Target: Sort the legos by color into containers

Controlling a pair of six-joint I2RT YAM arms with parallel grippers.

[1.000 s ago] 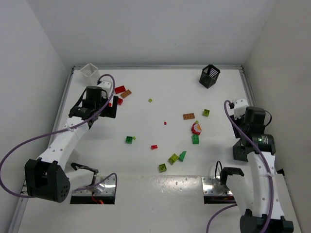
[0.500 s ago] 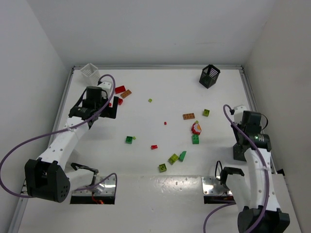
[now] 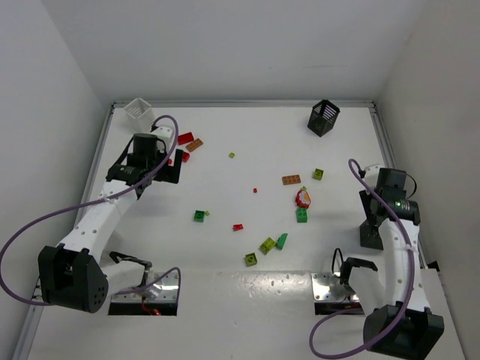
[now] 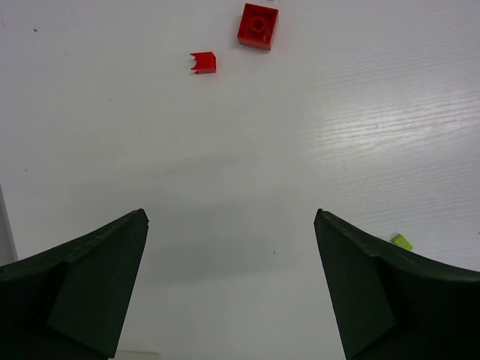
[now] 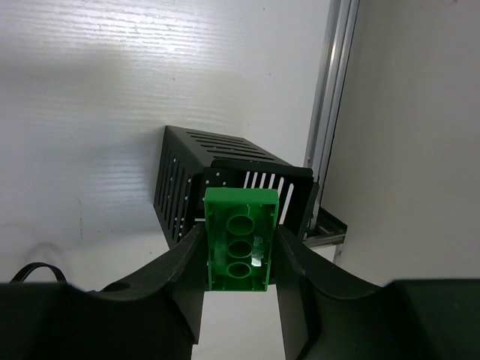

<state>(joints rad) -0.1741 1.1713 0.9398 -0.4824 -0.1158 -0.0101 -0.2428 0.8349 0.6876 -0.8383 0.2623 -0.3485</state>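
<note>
My right gripper (image 5: 240, 251) is shut on a green lego brick (image 5: 240, 238), its hollow underside facing the camera. It hangs just above a black basket (image 5: 196, 177) that stands by the right rail (image 3: 370, 235). My left gripper (image 4: 230, 217) is open over bare table at the far left (image 3: 174, 166). Two red legos (image 4: 258, 25) lie ahead of it and a yellow-green bit (image 4: 401, 241) to its right. A white basket (image 3: 139, 109) stands at the back left and another black basket (image 3: 323, 117) at the back right. Green (image 3: 301, 216), yellow-green (image 3: 267, 245) and orange-brown (image 3: 291, 179) legos are scattered mid-table.
An aluminium rail (image 5: 328, 112) and the wall run close along the right of the near black basket. Two metal base plates (image 3: 154, 288) (image 3: 330, 288) sit at the near edge. Purple cables loop off both arms.
The right arm has drawn its wrist back and turned it down over the black basket by the right rail, the green brick still in its jaws. The left arm has not moved.
</note>
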